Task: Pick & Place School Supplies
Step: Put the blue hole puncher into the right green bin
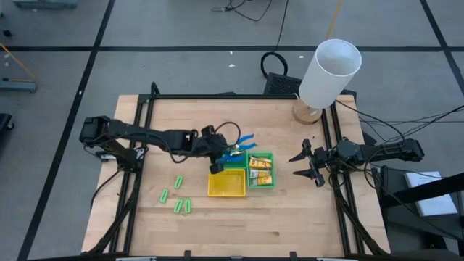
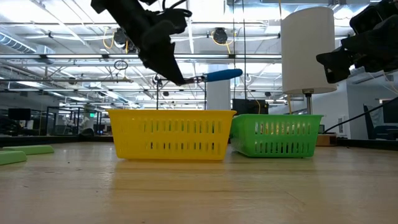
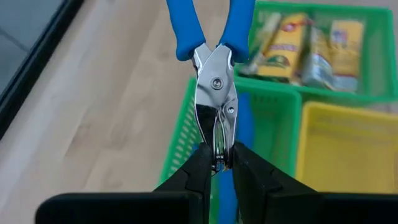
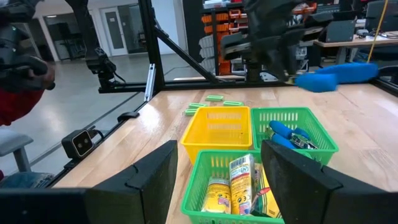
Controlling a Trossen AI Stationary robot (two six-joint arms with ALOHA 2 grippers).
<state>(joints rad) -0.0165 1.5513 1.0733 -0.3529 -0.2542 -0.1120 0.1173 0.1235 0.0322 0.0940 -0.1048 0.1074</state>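
My left gripper [image 1: 221, 156] hangs over the trays at the table's middle, shut on a blue-handled plier-like tool [image 1: 245, 141] whose handles [image 2: 221, 74] stick out away from the fingers. Below it a green tray [image 4: 292, 118] holds other blue-handled tools [image 4: 289, 134]. A second green tray [image 1: 270, 181] holds yellow-orange packets [image 4: 239, 180]. A yellow tray [image 1: 226, 183] stands beside them. Several light-green sticks [image 1: 177, 196] lie on the table to the left of the trays. My right gripper [image 1: 310, 163] waits open at the right edge. My left gripper pinches the tool's metal nose, at its very tip [image 3: 219, 146], between its two fingers. The fingers [image 2: 168, 62] slant down from the table's left and lie along the tool. The tool is lifted clear above the trays, its blue handles [image 3: 211, 25] pointing away from the gripper.
A big white cylinder [image 1: 330, 72] stands on a round base at the far right corner. Black frame rails [image 1: 145, 130] run along the table's left, far and right edges. Bare wood lies near the front edge [image 1: 239, 232].
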